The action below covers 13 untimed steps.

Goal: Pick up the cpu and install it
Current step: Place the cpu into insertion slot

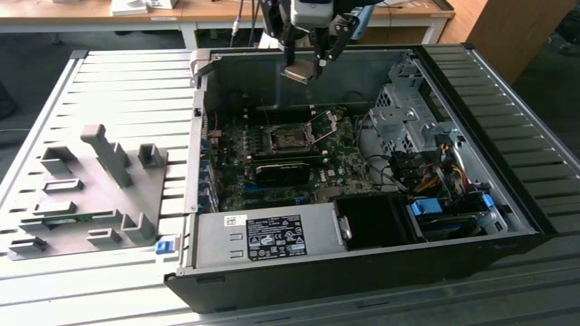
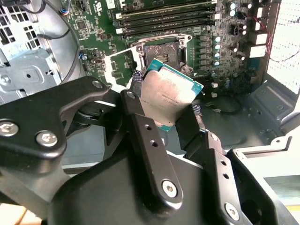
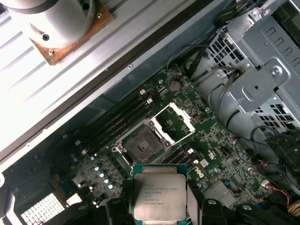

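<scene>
The cpu (image 2: 168,96) hangs in the air, pinched at two opposite edges, its silvery metal top showing in both wrist views and its green border peeking out around it. The gripper (image 2: 164,112) is clamped on it, one black finger (image 2: 140,126) at each side. In the exterior view the held chip (image 1: 302,73) hangs above the open computer case (image 1: 363,278), near the case's far wall. Below it lies the motherboard (image 3: 220,154), whose socket (image 3: 143,143) stands bare with its metal frame (image 3: 174,123) swung up. The case rests on a slatted table (image 1: 136,88); a grey holder plate (image 1: 81,197) lies beside it, toward the exterior view's left edge.
</scene>
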Each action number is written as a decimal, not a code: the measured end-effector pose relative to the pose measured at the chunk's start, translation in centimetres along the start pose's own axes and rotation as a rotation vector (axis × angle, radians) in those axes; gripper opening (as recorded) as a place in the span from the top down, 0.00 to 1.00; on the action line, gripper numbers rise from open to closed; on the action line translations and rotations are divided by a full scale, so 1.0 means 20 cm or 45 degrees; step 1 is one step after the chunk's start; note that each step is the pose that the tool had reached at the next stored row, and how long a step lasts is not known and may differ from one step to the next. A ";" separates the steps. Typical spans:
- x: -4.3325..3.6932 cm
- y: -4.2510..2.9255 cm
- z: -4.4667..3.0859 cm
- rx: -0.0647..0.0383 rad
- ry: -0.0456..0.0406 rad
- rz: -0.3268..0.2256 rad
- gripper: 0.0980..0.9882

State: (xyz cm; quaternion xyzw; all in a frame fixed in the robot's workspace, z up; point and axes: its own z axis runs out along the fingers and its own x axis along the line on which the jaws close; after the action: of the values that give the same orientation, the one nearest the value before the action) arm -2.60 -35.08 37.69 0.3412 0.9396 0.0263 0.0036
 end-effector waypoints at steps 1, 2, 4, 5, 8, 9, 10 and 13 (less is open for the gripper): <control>0.000 0.000 0.000 0.000 -0.001 0.010 0.50; 0.000 0.000 0.000 0.000 -0.001 0.019 0.50; 0.000 0.000 0.001 0.000 -0.002 0.039 0.50; 0.000 0.000 0.001 0.000 -0.002 0.048 0.50; 0.000 0.000 0.001 -0.001 -0.004 0.078 0.50; 0.000 0.000 0.002 -0.001 -0.005 0.089 0.50; 0.000 0.000 0.002 -0.001 -0.005 0.100 0.50; 0.000 0.000 0.003 -0.002 -0.007 0.134 0.50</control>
State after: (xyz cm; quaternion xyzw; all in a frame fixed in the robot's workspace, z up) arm -2.60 -35.06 37.64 0.3903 0.9203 0.0261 0.0049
